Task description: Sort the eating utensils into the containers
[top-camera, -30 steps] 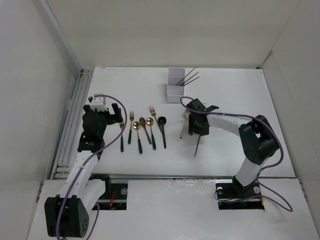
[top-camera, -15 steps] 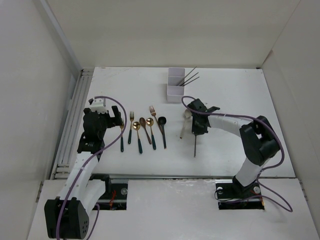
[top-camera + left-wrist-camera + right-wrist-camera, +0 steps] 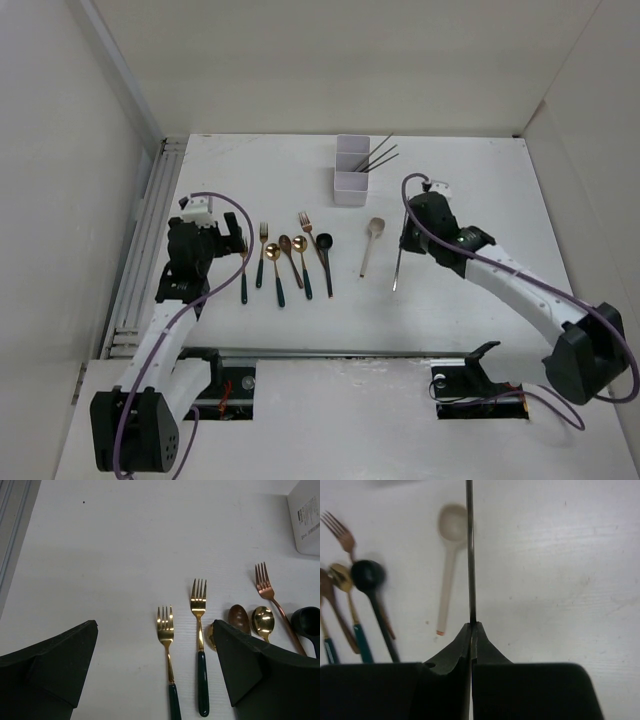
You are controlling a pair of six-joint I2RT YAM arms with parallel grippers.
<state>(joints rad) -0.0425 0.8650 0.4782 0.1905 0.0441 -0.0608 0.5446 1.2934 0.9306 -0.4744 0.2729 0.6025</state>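
My right gripper (image 3: 406, 238) (image 3: 471, 626) is shut on a thin grey chopstick (image 3: 397, 272) (image 3: 469, 555), held off the table just right of the pale spoon (image 3: 372, 238) (image 3: 451, 535). The white three-compartment container (image 3: 350, 182) stands at the back with other chopsticks (image 3: 379, 157) leaning out of it. A row of utensils lies left of centre: two gold forks (image 3: 165, 630) (image 3: 198, 611), gold spoons (image 3: 273, 262), a copper fork (image 3: 306, 226) (image 3: 265, 582) and a black spoon (image 3: 325, 250) (image 3: 367, 575). My left gripper (image 3: 222, 240) (image 3: 154, 645) hovers open over the left end, straddling the two gold forks.
High white walls close in the table on three sides. A grooved rail (image 3: 140, 250) runs along the left edge. Both arm bases sit at the near edge.
The right gripper has shut on the chopstick, lifted it off the table and swung right and back. The left arm has barely moved.
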